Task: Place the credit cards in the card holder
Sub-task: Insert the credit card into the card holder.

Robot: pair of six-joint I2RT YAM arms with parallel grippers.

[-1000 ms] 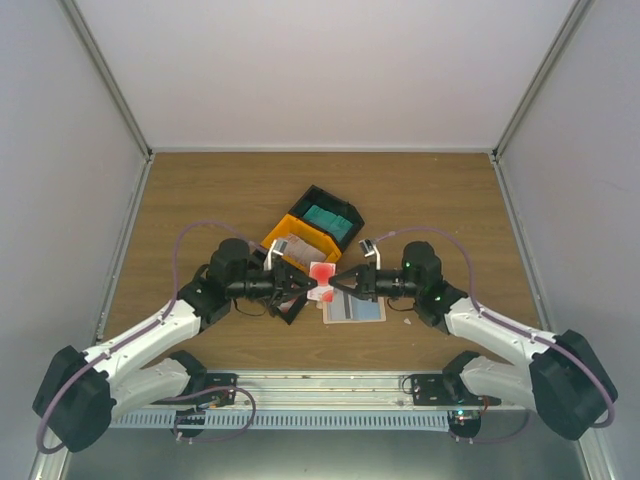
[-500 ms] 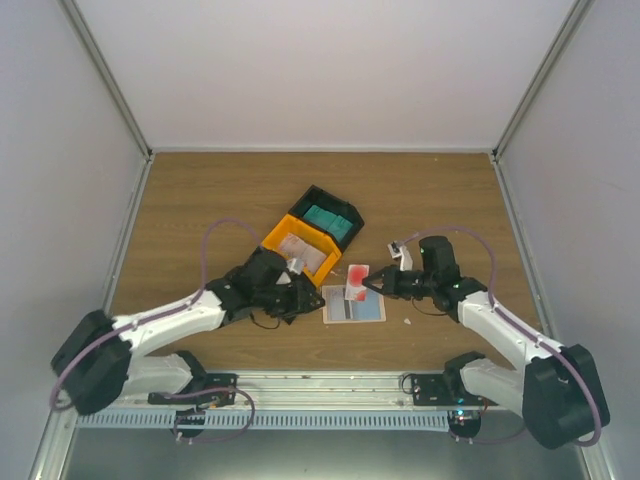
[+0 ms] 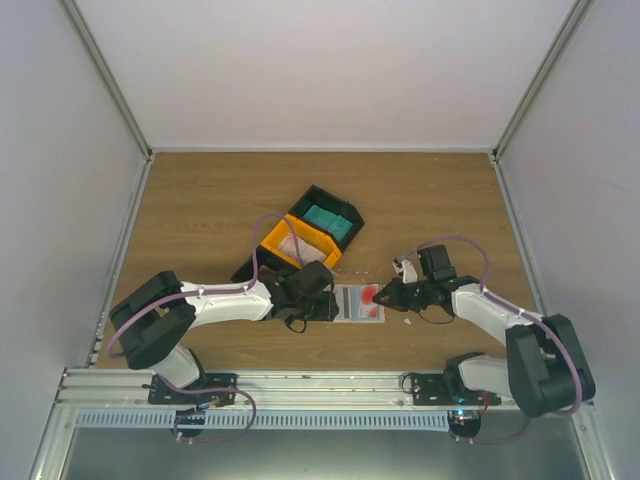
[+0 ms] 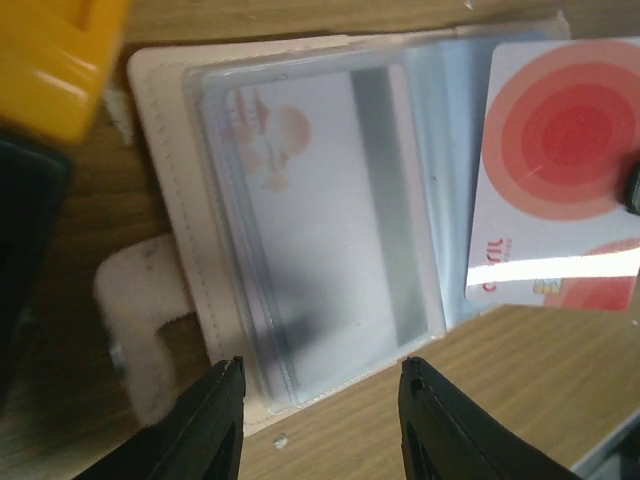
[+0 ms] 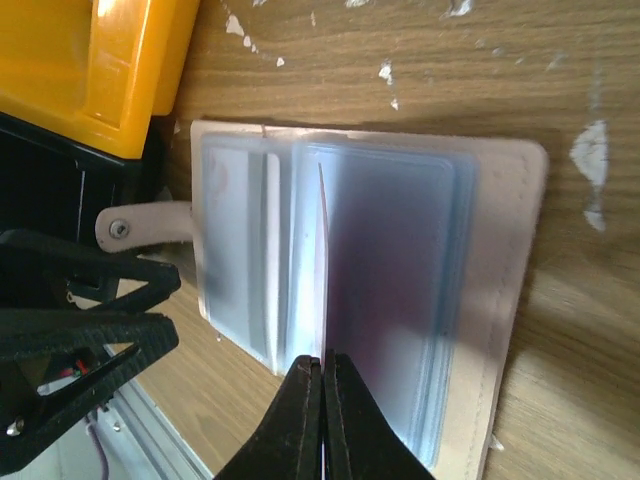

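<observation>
Credit card (image 4: 560,200) is let go by the now-opened left gripper (image 4: 320,370) and brought, pinched by the right gripper (image 5: 322,365), over the card holder (image 5: 505,260).

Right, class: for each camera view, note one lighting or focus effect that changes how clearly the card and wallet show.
Left wrist: a white glare streak crosses the white card with red circles; the orange plastic tray in the corner is blurred. Right wrist: that card shows edge-on, and shadow darkens the clear pockets of the beige folding wallet. Top external: even light, both tiny.
</observation>
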